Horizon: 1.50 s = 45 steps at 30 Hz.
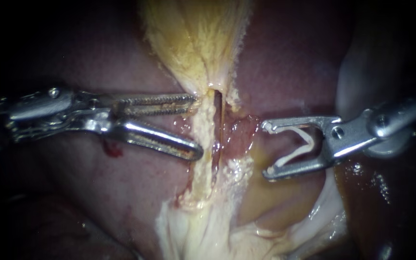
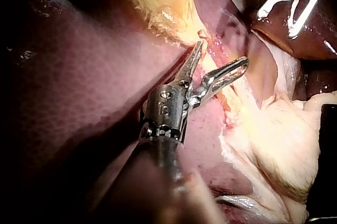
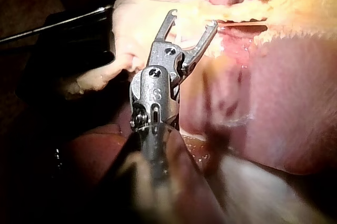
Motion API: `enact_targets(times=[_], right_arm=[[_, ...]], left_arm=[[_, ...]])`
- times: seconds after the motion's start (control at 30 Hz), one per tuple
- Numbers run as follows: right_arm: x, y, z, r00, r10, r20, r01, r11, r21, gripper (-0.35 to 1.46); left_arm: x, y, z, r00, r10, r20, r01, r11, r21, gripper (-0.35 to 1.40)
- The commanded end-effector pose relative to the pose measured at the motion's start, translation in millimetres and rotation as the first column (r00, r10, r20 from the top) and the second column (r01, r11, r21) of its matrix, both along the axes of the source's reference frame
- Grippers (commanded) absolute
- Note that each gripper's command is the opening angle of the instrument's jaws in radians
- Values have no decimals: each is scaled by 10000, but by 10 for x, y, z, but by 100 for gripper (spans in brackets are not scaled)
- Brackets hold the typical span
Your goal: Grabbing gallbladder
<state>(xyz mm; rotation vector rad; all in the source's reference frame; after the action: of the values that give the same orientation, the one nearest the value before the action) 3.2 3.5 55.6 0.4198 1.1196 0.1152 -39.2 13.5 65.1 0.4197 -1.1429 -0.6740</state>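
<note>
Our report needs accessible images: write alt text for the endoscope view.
Two slender metal instruments face each other across a pale yellow fibrous strand of tissue lying on dark red liver. The left instrument has serrated jaws open at the strand; the right instrument grips a white V-shaped clip in its jaws.

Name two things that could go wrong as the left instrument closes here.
The left instrument, jaws open, faces a thin, frayed pale strand; a bite there might tear it. The right instrument holds an open clip close by; drifting inward, it could snag that tissue.
</note>
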Motion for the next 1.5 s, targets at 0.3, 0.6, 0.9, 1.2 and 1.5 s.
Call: enact_targets(times=[0.3, 0.6, 0.9, 1.2, 1.5], right_arm=[[0, 0, 0, 10000, 1, -1, -1, 10000, 1, 47], [0, 0, 0, 10000, -1, -2, 1, 10000, 0, 47], [0, -1, 0, 10000, -2, -3, 2, 10000, 0, 47], [1, 0, 0, 10000, 4, 1, -4, 10000, 0, 47], [2, 0, 0, 10000, 8, 3, -8, 10000, 0, 47]], left_arm=[[18, 17, 11, 9988, -394, -277, 390, 9991, -156, 61], [23, 21, 11, 9951, -731, -671, 715, 9971, -257, 62], [27, 21, 26, 9919, -766, -1016, 740, 9968, -298, 62], [20, 13, 36, 9896, -807, -1194, 783, 9966, -244, 49], [24, 15, 48, 9877, -705, -1397, 687, 9975, -179, 22]])
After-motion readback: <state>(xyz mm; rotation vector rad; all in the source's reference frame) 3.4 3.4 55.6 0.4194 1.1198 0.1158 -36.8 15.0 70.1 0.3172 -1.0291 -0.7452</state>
